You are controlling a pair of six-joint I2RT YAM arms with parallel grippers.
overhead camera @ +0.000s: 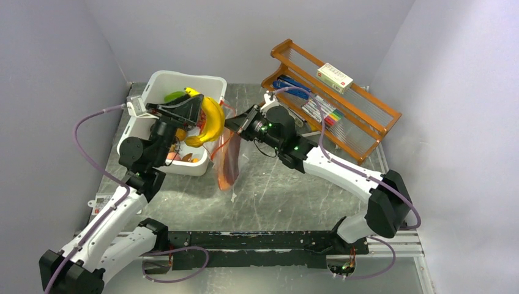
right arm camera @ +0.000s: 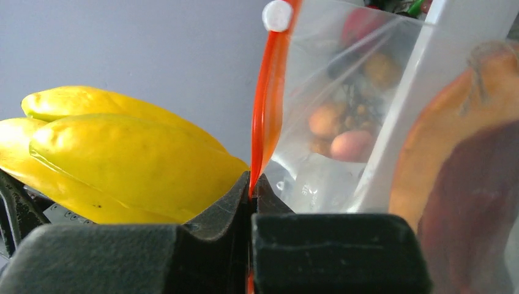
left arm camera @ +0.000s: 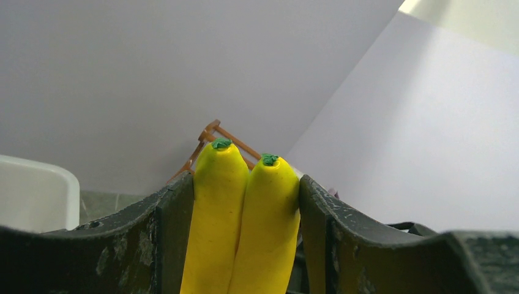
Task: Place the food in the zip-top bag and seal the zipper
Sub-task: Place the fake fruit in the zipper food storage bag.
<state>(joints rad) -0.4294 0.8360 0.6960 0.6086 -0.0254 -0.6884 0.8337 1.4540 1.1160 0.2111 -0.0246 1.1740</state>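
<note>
A: Status?
B: I have the left gripper (left arm camera: 243,187) clamped on the banana bunch (overhead camera: 213,119), over the white bin's (overhead camera: 183,76) right rim, at the worktop's far-left corner. The right gripper (right arm camera: 253,187) is pinched tight on the zipper (right arm camera: 263,116). The zip-top bag (overhead camera: 230,153) hangs just beside the bin.

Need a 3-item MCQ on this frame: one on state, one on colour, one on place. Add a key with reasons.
1. Right claw state? A) wide open B) shut on the zipper C) shut, empty
2. Zipper colour on the bag? A) blue B) green C) orange-red
3. Where is the banana bunch? A) in the right claw B) inside the bag C) in the left claw, by the white bin
Key: 1 B, jaws pinch the strip; 2 C, it shows orange-red below its white slider; 3 C, fingers flank both bananas.
</note>
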